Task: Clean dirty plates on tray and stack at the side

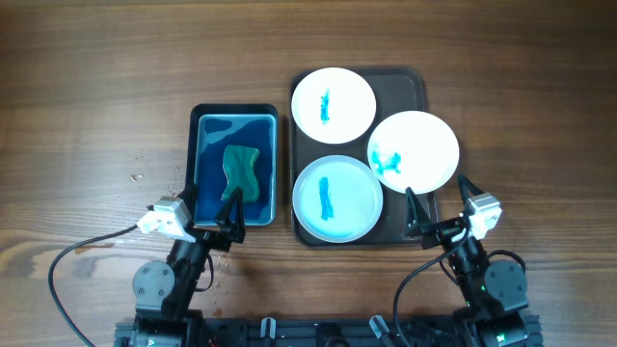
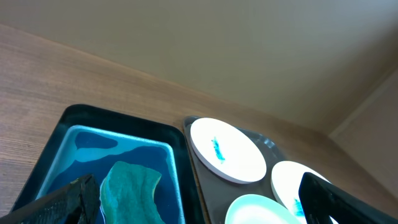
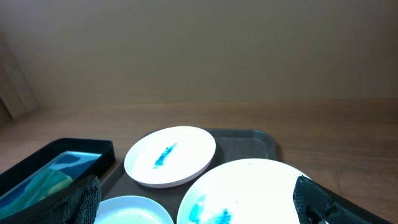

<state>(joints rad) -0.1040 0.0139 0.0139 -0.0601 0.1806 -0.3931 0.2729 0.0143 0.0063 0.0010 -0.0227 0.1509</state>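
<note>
Wood-grain table [image 1: 77,96] meets a plain beige wall [image 3: 199,50], while left gripper [image 1: 214,204] and right gripper [image 1: 441,200] gape wide, empty.

The wooden tabletop [image 1: 87,77] fills the overhead view. It is mid-brown, with the grain running side to side and darker streaks through it. Beyond the tabletop's far edge rises a plain beige wall [image 2: 249,43], matte and evenly toned. In the left wrist view a paler panel [image 2: 379,118] meets this wall at an angle, above the tabletop's far right end. In the right wrist view a wood-grained panel [image 3: 15,87] stands above the tabletop's far left end. The light is soft across the tabletop, brighter on its left than its right, and dimmer on the wall.
</note>
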